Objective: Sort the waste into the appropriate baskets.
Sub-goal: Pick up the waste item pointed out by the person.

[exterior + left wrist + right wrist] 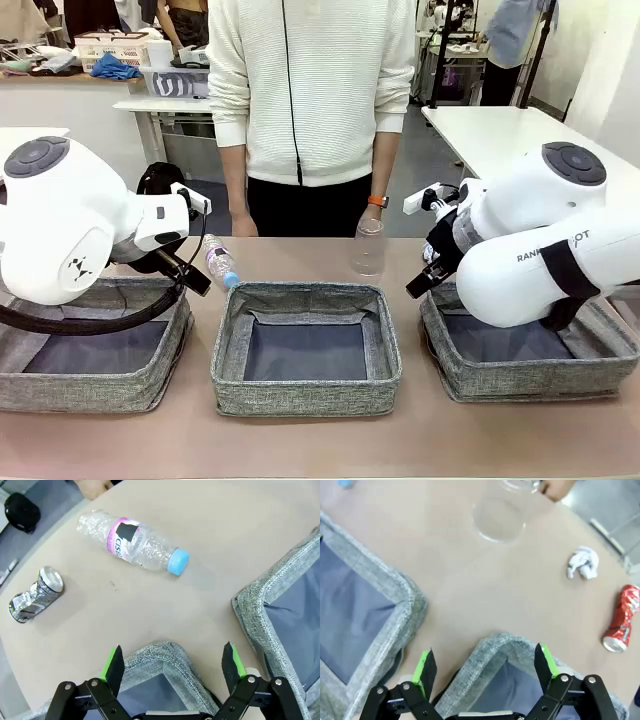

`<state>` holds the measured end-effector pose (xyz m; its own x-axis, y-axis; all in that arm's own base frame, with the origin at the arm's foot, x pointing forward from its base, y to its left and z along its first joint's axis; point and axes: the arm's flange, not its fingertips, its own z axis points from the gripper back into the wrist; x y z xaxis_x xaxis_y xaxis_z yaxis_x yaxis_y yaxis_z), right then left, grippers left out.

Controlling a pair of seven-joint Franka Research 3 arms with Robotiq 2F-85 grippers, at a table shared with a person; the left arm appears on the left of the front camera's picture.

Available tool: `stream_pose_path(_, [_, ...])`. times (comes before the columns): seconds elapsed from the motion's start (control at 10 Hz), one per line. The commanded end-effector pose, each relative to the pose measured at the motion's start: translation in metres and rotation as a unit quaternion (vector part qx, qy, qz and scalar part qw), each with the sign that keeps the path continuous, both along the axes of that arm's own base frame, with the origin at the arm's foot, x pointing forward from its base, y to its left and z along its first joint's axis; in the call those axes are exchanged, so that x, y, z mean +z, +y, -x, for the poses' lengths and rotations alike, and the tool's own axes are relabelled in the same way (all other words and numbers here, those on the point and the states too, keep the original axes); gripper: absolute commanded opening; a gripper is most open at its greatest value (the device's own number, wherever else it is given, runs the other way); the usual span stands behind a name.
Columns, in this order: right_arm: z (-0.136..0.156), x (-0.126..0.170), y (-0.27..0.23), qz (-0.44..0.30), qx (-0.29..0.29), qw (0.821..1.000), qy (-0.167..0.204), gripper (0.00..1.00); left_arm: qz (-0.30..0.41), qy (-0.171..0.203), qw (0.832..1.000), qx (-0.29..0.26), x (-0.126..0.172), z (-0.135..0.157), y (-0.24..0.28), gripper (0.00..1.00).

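Front view: left arm (pixel 60 230) hides part of far wall of left basket (pixel 100 385); right arm (pixel 540 265) covers much of far wall and a little of bottom of right basket (pixel 520 378).
Left wrist view: middle basket (pixel 260 600) cut by right edge; bottle (pixel 132 542) label partly blacked out, print incomplete.
Right wrist view: clear cup (pixel 498 520) far end cut by top edge, likewise person's fingers (pixel 552 489) and blue cap (pixel 345 482); red can (pixel 621 622) print too blurred to read.

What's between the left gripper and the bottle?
In the left wrist view, a corner of the grey basket lies just past the left gripper; beyond it, bare tabletop up to the bottle.
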<state>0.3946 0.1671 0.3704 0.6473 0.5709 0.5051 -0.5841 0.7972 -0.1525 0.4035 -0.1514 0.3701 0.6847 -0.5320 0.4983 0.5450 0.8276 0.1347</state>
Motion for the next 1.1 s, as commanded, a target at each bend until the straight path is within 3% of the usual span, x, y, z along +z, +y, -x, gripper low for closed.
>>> stream_pose_path(0.0, [0.000, 0.000, 0.000, 0.000, 0.000, 1.000, 0.000, 1.00, 0.000, 0.000, 1.000, 0.000, 0.000, 0.000, 0.000, 1.00])
stream_pose_path(0.9, [0.000, 0.000, 0.000, 0.000, 0.000, 1.000, 0.000, 1.00, 0.000, 0.000, 1.000, 0.000, 0.000, 0.000, 0.000, 1.00])
stream_pose_path(1.0, [0.017, 0.047, -0.020, 0.025, 0.017, 0.999, 0.011, 1.00, -0.003, -0.017, 1.000, -0.025, 0.041, 0.011, 0.026, 1.00])
